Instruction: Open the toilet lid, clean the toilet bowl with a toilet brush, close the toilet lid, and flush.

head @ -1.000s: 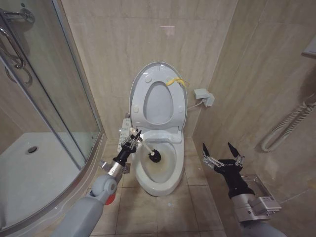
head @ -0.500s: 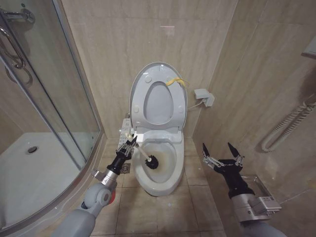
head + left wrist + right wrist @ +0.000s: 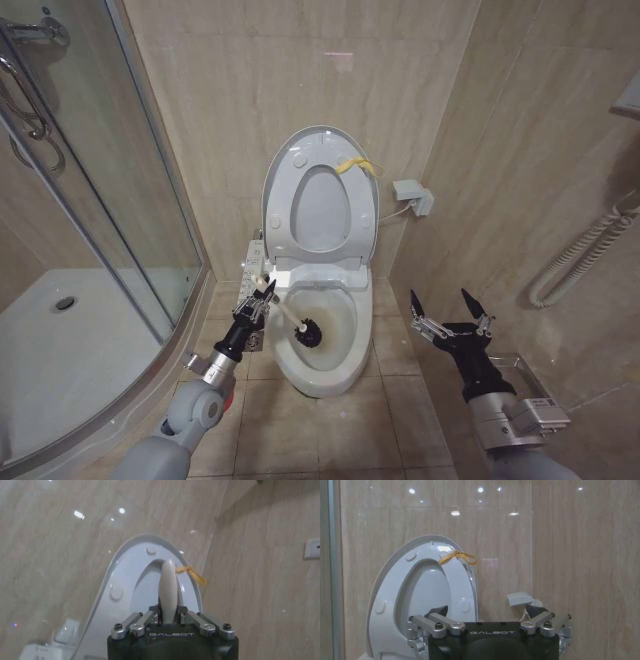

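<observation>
The toilet lid point(image 3: 285, 165) stands raised against the wall with the seat ring up in front of it and a yellow strap point(image 3: 358, 165) at its rim. Below it the toilet bowl point(image 3: 342, 322) lies uncovered, with yellowish stains inside. My left gripper point(image 3: 262, 297) is shut on the white handle of the toilet brush point(image 3: 308, 332), whose dark head rests inside the bowl at its left side. In the left wrist view the handle point(image 3: 168, 587) runs out from the shut left gripper point(image 3: 169, 617) toward the lid point(image 3: 117, 590). My right gripper point(image 3: 448, 305) hangs open to the right of the toilet, holding nothing.
A glass shower enclosure point(image 3: 110, 200) with a curved white tray point(image 3: 70, 350) fills the left. A control panel point(image 3: 254, 262) sits beside the bowl's left. A small wall box point(image 3: 412, 192) and a hose point(image 3: 580, 260) are on the right wall. Tiled floor point(image 3: 330, 430) lies in front.
My left gripper has pulled back and to the left, keeping the brush head at the bowl's left side. The right arm has not moved.
</observation>
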### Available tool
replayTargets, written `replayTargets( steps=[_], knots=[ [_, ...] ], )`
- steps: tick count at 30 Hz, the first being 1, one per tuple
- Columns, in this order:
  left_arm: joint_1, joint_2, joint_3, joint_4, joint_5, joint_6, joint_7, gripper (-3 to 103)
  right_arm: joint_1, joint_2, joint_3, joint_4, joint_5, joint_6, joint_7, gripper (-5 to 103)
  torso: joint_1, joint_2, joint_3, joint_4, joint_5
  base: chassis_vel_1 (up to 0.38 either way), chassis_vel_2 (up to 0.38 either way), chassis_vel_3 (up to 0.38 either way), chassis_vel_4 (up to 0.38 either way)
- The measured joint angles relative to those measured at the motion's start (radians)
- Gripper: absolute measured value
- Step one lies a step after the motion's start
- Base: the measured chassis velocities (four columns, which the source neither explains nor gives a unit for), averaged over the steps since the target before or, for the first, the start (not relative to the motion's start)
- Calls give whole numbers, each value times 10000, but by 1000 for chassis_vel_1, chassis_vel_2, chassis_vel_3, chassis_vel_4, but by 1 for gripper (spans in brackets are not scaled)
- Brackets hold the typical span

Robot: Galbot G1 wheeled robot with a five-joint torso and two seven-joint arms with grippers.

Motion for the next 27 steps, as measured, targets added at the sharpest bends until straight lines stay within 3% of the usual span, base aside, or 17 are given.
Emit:
replayTargets(
  steps=[5, 7, 12, 15, 18, 23, 26, 27],
  knots=[
    [676, 301, -613, -907, 107, 110, -419, 19, 0, 0, 0, 0, 0, 0, 0, 100, 0, 0, 0, 1, 0, 0, 0, 0, 0],
    [1318, 374, -1262, -1681, 614, 300, -1255, 19, 0, 0, 1, 0, 0, 0, 1, 100, 0, 0, 0, -1, 0, 0, 0, 0, 0],
    [2579, 280, -2490, -2881, 1159, 737, -2037, 19, 0, 0, 0, 0, 0, 0, 0, 100, 0, 0, 0, 2, 0, 0, 0, 0, 0],
    [3400, 134, -3160, -3581, 1519, 1028, -2371, 19, 0, 0, 0, 0, 0, 0, 0, 100, 0, 0, 0, 1, 0, 0, 0, 0, 0],
    [4734, -444, -4058, -4328, 2213, 1171, -2743, 19, 0, 0, 0, 0, 0, 0, 0, 100, 0, 0, 0, 1, -1, 0, 0, 0, 0],
    [5789, -955, -4764, -4287, 3129, 815, -2766, 19, 0, 0, 0, -1, 0, 0, 1, 100, -1, 1, -1, 3, 2, 0, 0, 0, 0],
    [5824, -1042, -4697, -3342, 3588, 415, -2761, 19, 0, 0, 0, 0, 0, 0, 0, 100, -1, 1, 0, 3, 3, 0, 0, 0, 0],
    [5640, -1044, -4537, -2833, 3608, 38, -2590, 19, 0, 0, 0, 0, 0, 0, 0, 100, -1, 1, 0, 3, 1, 0, 0, 0, 0]
  ],
)
